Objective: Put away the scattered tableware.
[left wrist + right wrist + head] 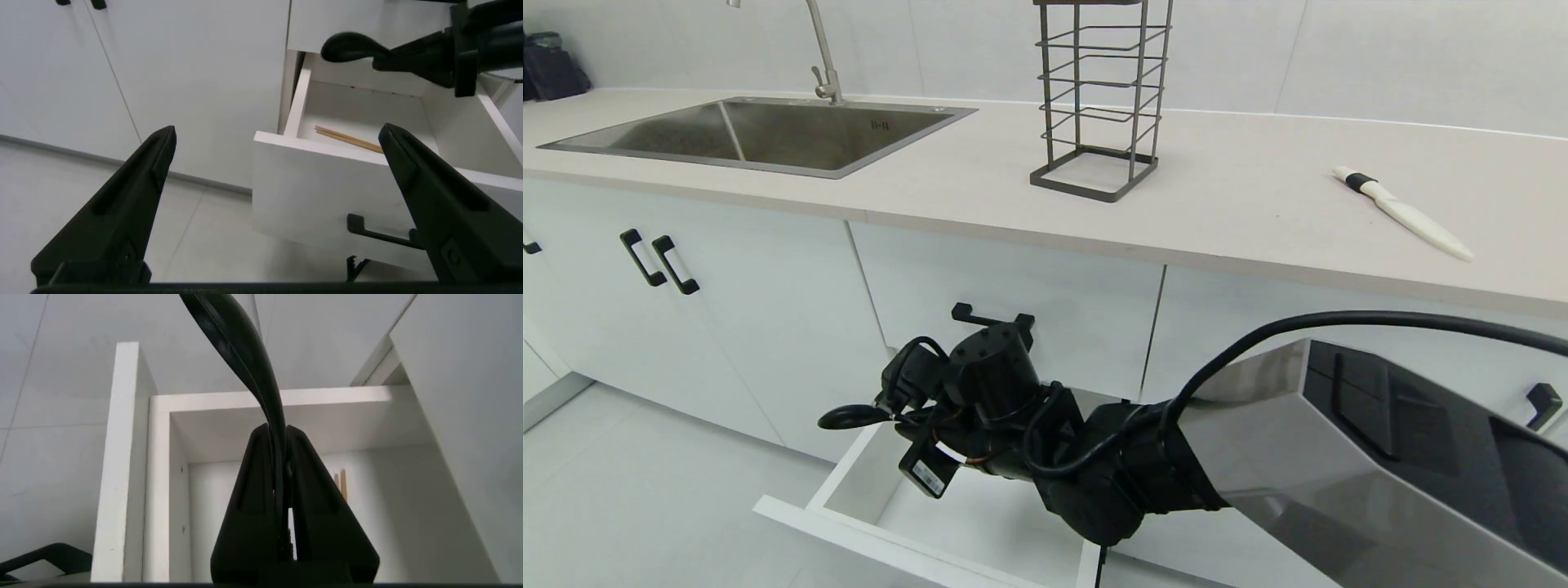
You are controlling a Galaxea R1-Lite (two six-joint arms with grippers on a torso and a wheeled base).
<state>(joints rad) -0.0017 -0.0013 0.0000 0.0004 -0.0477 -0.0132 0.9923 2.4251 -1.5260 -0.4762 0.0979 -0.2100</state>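
Right gripper [280,445] clamped on the handle of a black spoon [849,416], held over the left side of the open white drawer [890,539] below the counter [1241,204], wooden chopsticks [347,140] lying inside, left gripper [278,135] with jaws wide apart, left of the drawer, white knife [1403,214] on the counter, far right.

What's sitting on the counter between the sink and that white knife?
A dark wire rack stands upright between the sink and the white knife. The rest of that stretch of countertop is bare, as the head view shows.
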